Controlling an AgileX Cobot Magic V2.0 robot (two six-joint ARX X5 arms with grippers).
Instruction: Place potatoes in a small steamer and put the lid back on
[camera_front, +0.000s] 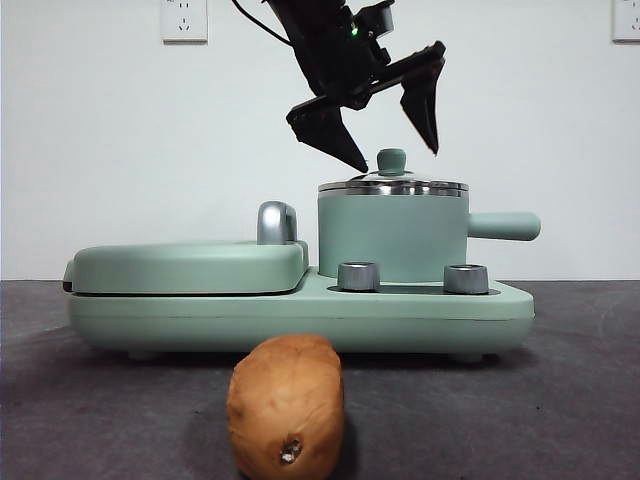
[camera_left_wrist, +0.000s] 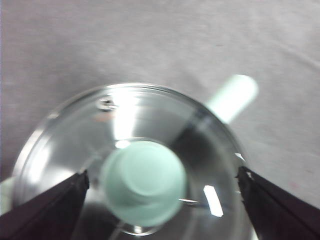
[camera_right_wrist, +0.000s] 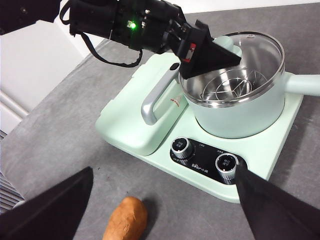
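Observation:
The brown potato (camera_front: 286, 405) (camera_right_wrist: 126, 220) lies on the grey table in front of the appliance, its dark-spotted end facing the front camera. The mint-green small steamer (camera_front: 392, 238) (camera_right_wrist: 240, 112) stands on the appliance's right side, with the glass lid (camera_front: 392, 185) (camera_left_wrist: 125, 115) resting on it. My left gripper (camera_front: 399, 158) (camera_left_wrist: 162, 174) hangs open just over the lid, one jaw on each side of the green knob (camera_left_wrist: 143, 181) and apart from it. My right gripper (camera_right_wrist: 164, 170) is open and holds nothing, above the table in front of the appliance, near the potato.
The flat green grill cover (camera_front: 190, 265) with a steel handle (camera_front: 276, 222) fills the appliance's left half. Two steel dials (camera_front: 358, 276) (camera_front: 465, 278) sit on the base in front of the pot. The pot's side handle (camera_front: 503, 226) points right.

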